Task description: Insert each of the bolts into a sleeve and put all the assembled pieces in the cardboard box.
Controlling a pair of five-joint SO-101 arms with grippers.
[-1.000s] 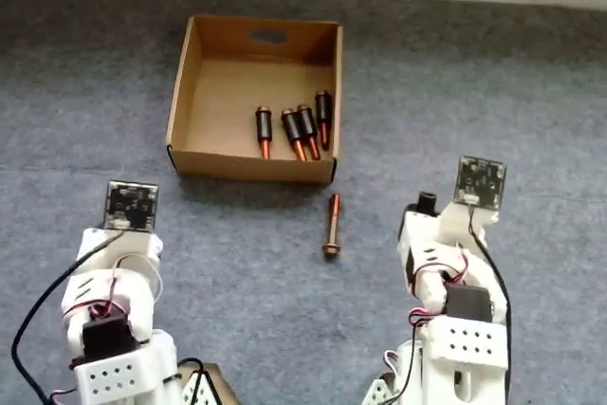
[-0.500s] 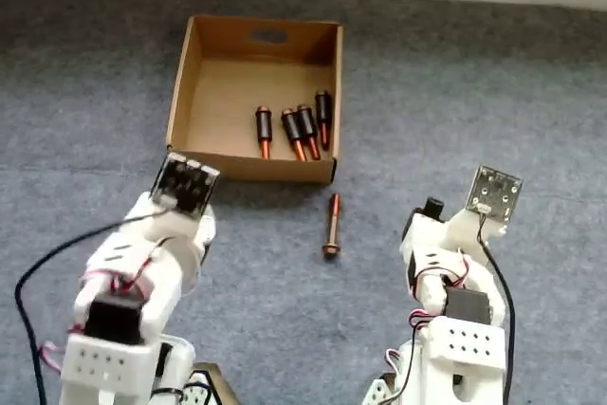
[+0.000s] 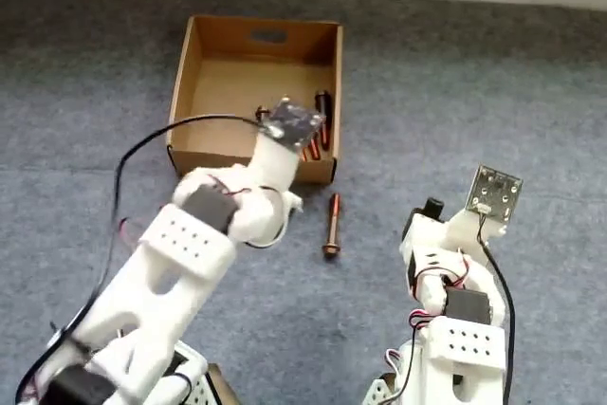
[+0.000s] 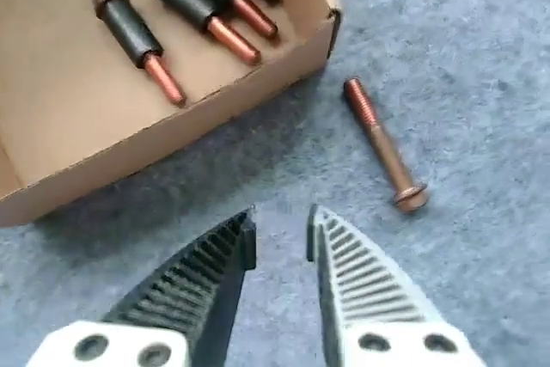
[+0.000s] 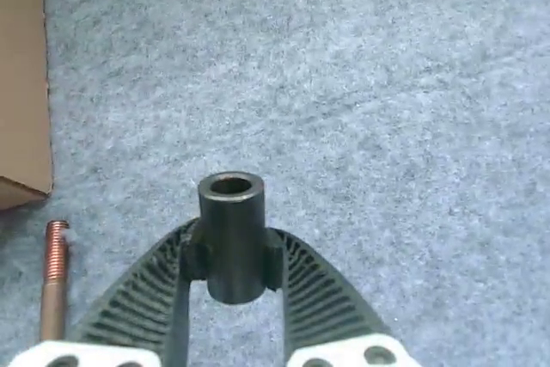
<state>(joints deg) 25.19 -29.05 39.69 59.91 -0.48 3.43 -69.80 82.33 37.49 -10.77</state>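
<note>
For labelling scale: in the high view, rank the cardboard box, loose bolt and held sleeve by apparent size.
1. cardboard box
2. loose bolt
3. sleeve, partly hidden, so less certain

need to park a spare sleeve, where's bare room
Free: carpet right of the cardboard box, past the bolt; the box's left half. Crowded: its right half with assembled pieces, and its front wall, where the left pincer hangs.
</note>
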